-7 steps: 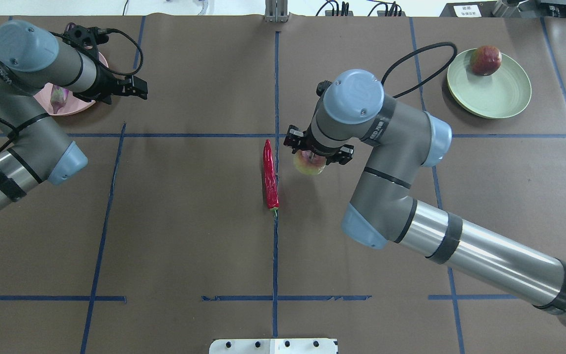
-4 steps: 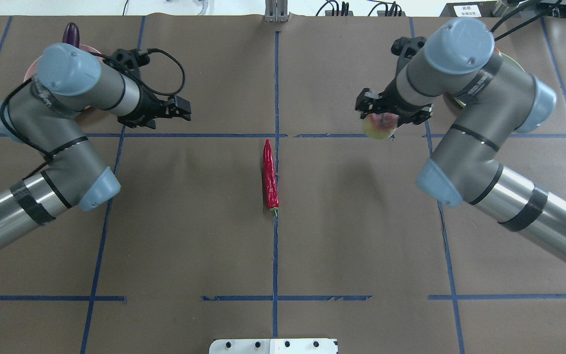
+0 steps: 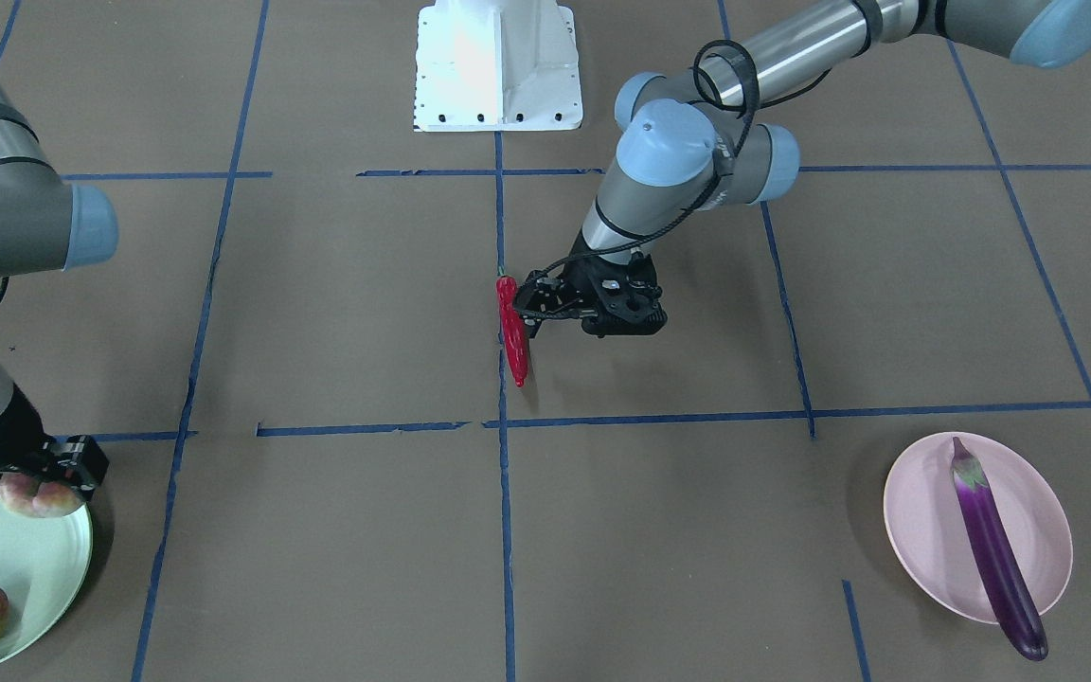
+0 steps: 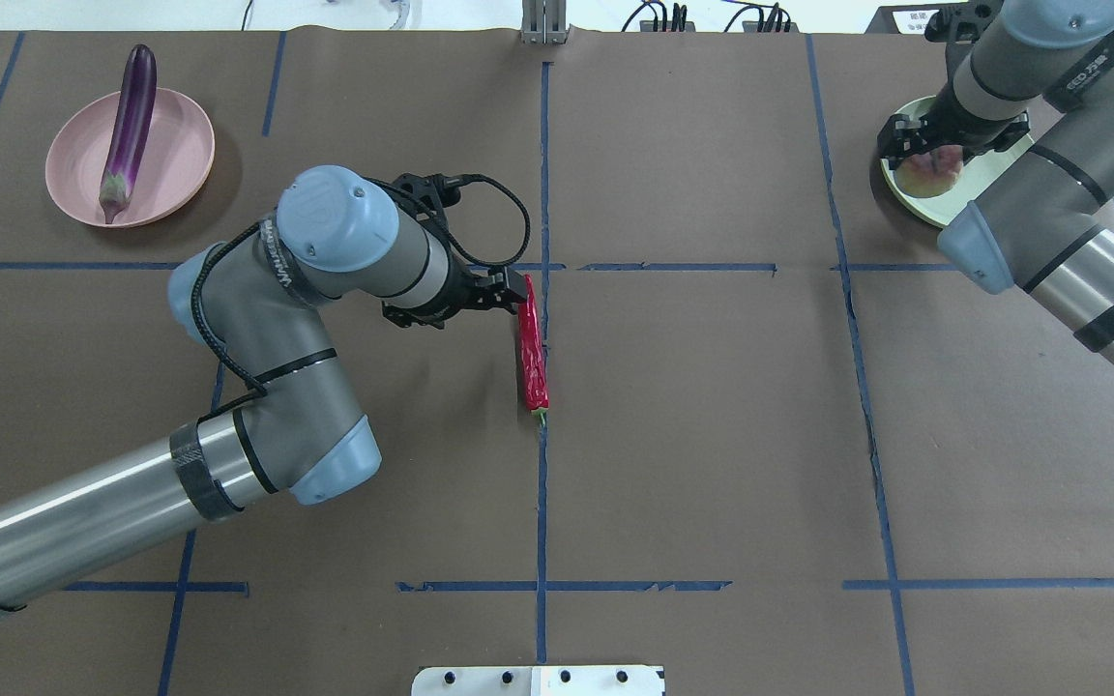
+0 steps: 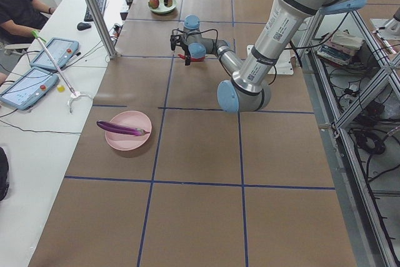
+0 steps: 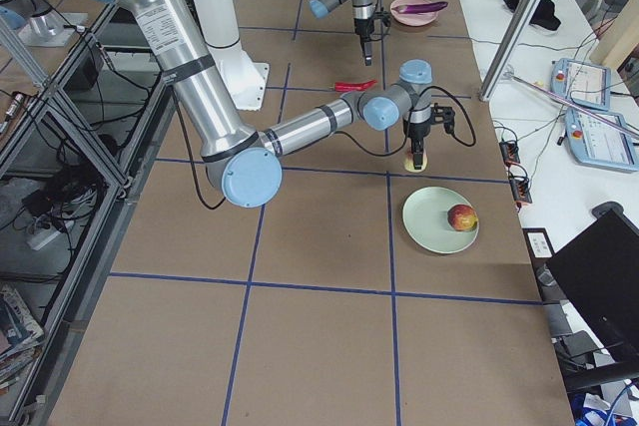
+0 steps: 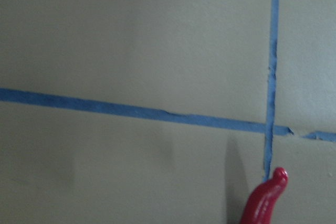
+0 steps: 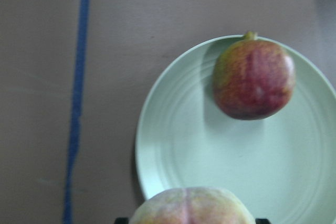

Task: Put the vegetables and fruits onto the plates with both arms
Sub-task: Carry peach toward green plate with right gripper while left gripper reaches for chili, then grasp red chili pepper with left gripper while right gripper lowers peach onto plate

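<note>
The red chili pepper [image 4: 531, 348] lies on the centre line of the table. My left gripper [image 4: 516, 293] is open at the chili's far tip, low over the table; it also shows in the front view [image 3: 525, 305]. The left wrist view shows only the chili tip [image 7: 265, 200]. The purple eggplant [image 4: 128, 116] lies across the pale pink plate [image 4: 175, 159]. My right gripper [image 4: 929, 159] is shut on the pale pink-cream fruit [image 4: 932, 176], above the near-left rim of the pale green plate [image 8: 173, 145]. The yellow-green and red fruit [image 8: 253, 80] sits on that plate.
The white base block [image 4: 538, 680] stands at the robot's edge of the table. Blue tape lines cross the brown table cover. Operators' tablets and cables lie on the side desk [image 5: 37, 73] beyond the pink plate.
My left arm swung from the pink plate to the chili at the table's middle, leaving the eggplant on the plate. My right arm carried the pink-cream fruit from the middle to the green plate.
</note>
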You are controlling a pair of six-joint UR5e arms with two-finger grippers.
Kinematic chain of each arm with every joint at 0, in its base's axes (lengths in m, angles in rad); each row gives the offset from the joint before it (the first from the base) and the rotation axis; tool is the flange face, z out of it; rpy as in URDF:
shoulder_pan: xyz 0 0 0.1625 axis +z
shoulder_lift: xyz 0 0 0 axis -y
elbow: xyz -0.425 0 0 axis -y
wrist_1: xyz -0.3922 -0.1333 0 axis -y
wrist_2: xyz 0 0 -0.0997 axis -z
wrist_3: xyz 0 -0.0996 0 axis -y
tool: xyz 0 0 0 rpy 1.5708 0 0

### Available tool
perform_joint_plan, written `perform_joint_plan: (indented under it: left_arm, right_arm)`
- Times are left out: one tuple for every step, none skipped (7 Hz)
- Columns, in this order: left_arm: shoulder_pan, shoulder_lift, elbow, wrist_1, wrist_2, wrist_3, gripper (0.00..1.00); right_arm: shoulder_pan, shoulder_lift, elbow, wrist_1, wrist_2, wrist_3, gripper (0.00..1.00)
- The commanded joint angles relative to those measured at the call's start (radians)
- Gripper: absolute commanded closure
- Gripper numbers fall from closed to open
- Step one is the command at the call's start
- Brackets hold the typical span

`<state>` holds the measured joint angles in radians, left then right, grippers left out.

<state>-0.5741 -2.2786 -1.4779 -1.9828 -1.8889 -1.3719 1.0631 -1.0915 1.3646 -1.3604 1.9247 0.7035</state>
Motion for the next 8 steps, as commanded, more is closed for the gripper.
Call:
perform_joint_plan:
  left_arm:
    - [0.048, -0.048, -0.005, 0.073, 0.037, -0.003, 0.0]
    - [0.071, -0.05, -0.007, 0.084, 0.054, -0.003, 0.0]
    - [0.085, -0.053, -0.015, 0.128, 0.062, -0.006, 0.0]
    - [0.111, -0.058, -0.015, 0.145, 0.101, -0.036, 0.0]
    - [0.143, -0.053, -0.01, 0.159, 0.126, -0.038, 0.0]
    - [0.166, -0.065, -0.005, 0.183, 0.148, -0.038, 0.0]
    - [0.177, -0.067, -0.002, 0.183, 0.152, -0.038, 0.06]
    - [0.177, -0.074, -0.001, 0.183, 0.152, -0.039, 0.25]
  right_arm:
    - [0.018, 0.005, -0.073, 0.0, -0.088, -0.049, 1.0]
    - [0.017, 0.007, -0.093, 0.001, -0.125, -0.049, 0.97]
    - [0.017, 0.027, -0.104, 0.0, -0.15, -0.042, 0.79]
    - [0.011, 0.038, -0.116, 0.0, -0.151, -0.044, 0.23]
    - [-0.003, 0.039, -0.116, 0.003, -0.153, -0.042, 0.0]
    - [-0.003, 0.044, -0.113, 0.003, -0.153, -0.045, 0.0]
    - [-0.002, 0.045, -0.107, 0.004, -0.153, -0.047, 0.0]
    - [-0.002, 0.045, -0.107, 0.004, -0.153, -0.047, 0.0]
